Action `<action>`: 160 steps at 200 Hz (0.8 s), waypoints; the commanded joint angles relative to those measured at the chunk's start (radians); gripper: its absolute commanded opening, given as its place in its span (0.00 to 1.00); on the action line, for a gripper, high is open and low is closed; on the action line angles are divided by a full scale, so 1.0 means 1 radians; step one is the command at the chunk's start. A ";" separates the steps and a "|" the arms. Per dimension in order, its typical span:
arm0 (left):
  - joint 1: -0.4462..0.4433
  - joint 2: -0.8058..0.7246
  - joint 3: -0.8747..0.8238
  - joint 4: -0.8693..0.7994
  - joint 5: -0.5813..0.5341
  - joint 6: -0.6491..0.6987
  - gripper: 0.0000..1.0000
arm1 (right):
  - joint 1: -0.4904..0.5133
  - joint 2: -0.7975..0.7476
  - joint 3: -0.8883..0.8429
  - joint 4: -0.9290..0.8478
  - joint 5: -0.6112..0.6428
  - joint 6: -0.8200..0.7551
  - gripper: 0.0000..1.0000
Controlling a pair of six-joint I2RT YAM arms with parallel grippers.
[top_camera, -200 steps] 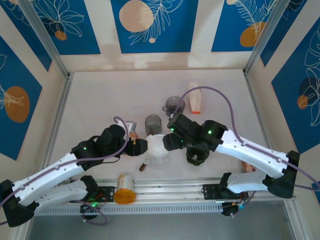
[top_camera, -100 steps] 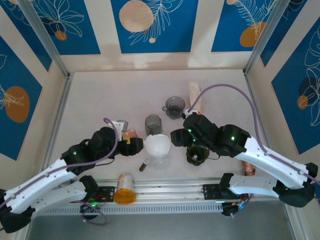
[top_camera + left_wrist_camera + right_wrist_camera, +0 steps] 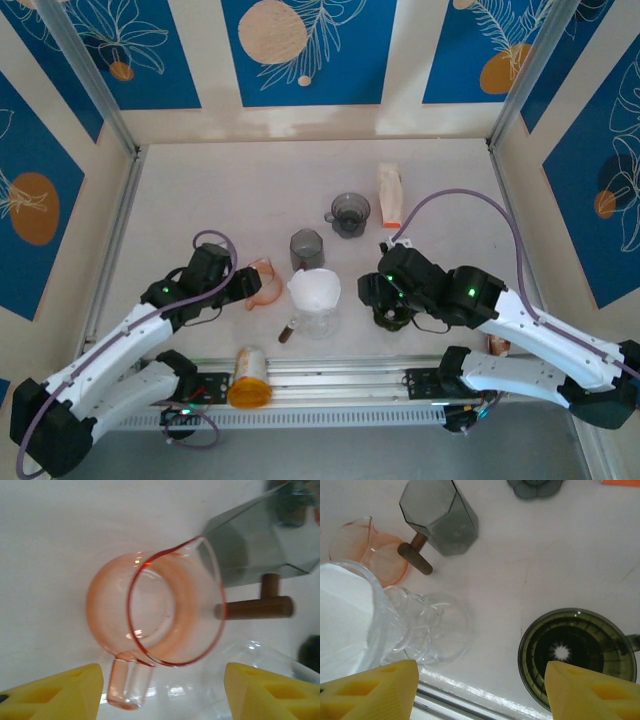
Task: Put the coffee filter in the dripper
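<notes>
The white coffee filter [image 3: 314, 288] sits in the clear glass dripper [image 3: 318, 318] at the table's front middle; in the right wrist view the filter [image 3: 342, 617] fills the glass cone [image 3: 427, 627]. My left gripper [image 3: 246, 287] is open, left of the dripper. Its yellow fingers stand wide either side of the handle of a pink glass pitcher [image 3: 155, 615] without touching it, left gripper [image 3: 162, 695]. My right gripper [image 3: 378, 296] is open and empty to the dripper's right, right gripper [image 3: 480, 695], above a dark green ribbed cup [image 3: 577, 655].
Behind the dripper stands a grey faceted glass [image 3: 306, 247] with a wooden handle. Farther back are a dark glass mug [image 3: 349, 212] and a white and orange pouch [image 3: 390, 195]. An orange-capped bottle [image 3: 249, 376] lies on the front rail.
Both grippers have drawn back from the filter, the left one to the left, the right one to the right and nearer. The filter stays in the glass dripper.
</notes>
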 commanded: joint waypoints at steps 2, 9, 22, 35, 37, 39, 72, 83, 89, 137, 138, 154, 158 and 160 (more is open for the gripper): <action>0.033 0.032 0.004 0.067 -0.064 -0.002 0.59 | -0.003 -0.039 -0.045 -0.001 -0.031 0.050 0.68; 0.041 0.045 0.002 0.074 -0.081 -0.004 0.58 | -0.004 -0.047 -0.061 0.001 -0.037 0.056 0.68; 0.061 0.069 0.001 0.091 -0.095 -0.011 0.56 | -0.003 -0.059 -0.092 0.009 -0.053 0.066 0.68; 0.072 0.095 0.001 0.111 -0.101 -0.010 0.56 | -0.004 -0.068 -0.120 0.018 -0.070 0.076 0.68; 0.073 0.099 0.003 0.114 -0.102 -0.010 0.56 | -0.003 -0.069 -0.125 0.019 -0.072 0.076 0.68; 0.073 0.104 0.005 0.116 -0.103 -0.010 0.56 | -0.002 -0.070 -0.130 0.021 -0.075 0.077 0.68; 0.076 0.167 0.022 0.136 -0.107 0.003 0.50 | -0.001 -0.096 -0.191 0.051 -0.125 0.086 0.68; 0.076 0.182 0.022 0.133 -0.120 0.007 0.48 | 0.002 -0.106 -0.211 0.063 -0.142 0.088 0.67; 0.075 0.189 0.020 0.133 -0.122 0.007 0.46 | 0.006 -0.111 -0.221 0.067 -0.149 0.091 0.68; 0.076 0.227 0.026 0.115 -0.105 -0.002 0.32 | 0.031 -0.141 -0.312 0.150 -0.213 0.104 0.67; 0.076 0.227 0.026 0.112 -0.106 -0.003 0.32 | 0.031 -0.140 -0.313 0.152 -0.214 0.104 0.67; 0.076 0.227 0.036 0.077 -0.111 0.002 0.28 | 0.037 -0.139 -0.330 0.169 -0.219 0.104 0.67; 0.077 0.224 0.039 0.065 -0.112 0.002 0.27 | 0.037 -0.138 -0.334 0.174 -0.222 0.104 0.67; 0.077 0.225 0.042 0.059 -0.113 0.002 0.27 | 0.037 -0.138 -0.336 0.177 -0.223 0.104 0.67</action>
